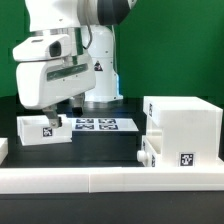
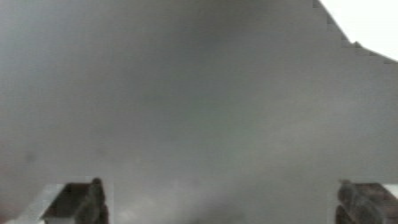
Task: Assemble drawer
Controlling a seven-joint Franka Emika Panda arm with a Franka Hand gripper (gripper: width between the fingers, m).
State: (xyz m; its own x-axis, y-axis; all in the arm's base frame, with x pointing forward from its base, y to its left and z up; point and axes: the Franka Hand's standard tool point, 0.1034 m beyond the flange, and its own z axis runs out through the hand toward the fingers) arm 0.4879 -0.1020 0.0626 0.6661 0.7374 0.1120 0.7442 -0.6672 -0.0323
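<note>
**Open gripper low over the small tray, grasp not yet made**

Exterior view: the gripper (image 1: 60, 113) hangs directly over a small tray (image 1: 44, 128), its dark fingertips (image 1: 50, 113) at or just above the tray's top edge; actual contact cannot be told from here. Just beside the gripper, toward the exterior view's right, lies the marker board (image 1: 96, 124) on the black table (image 1: 110, 146). Well apart from the gripper on that same side stands the casing (image 1: 186, 125). A low white piece that looks like the second tray (image 1: 150, 152) sits against the casing's near corner. The border rail (image 1: 90, 180) runs along the table edge, on the camera's side of the gripper.

Wrist view: the gripper (image 2: 219, 200) shows both fingertips (image 2: 75, 200) spread wide apart, so it is released and holds nothing. A blurred grey-white surface fills the frame between and beyond them (most likely the black table, washed out to grey). A brighter white patch cuts into one corner.

Risks, as I judge them:
- The view is too blurred to confirm that a tray wall lies between the fingers, so closing now may catch nothing.
- One finger might land on the rim and tip the light tray.
- A shallow or off-centre pinch could let the tray swing or slip on the carry to the casing.
- Pushing down could slide the tray toward the marker board.
</note>
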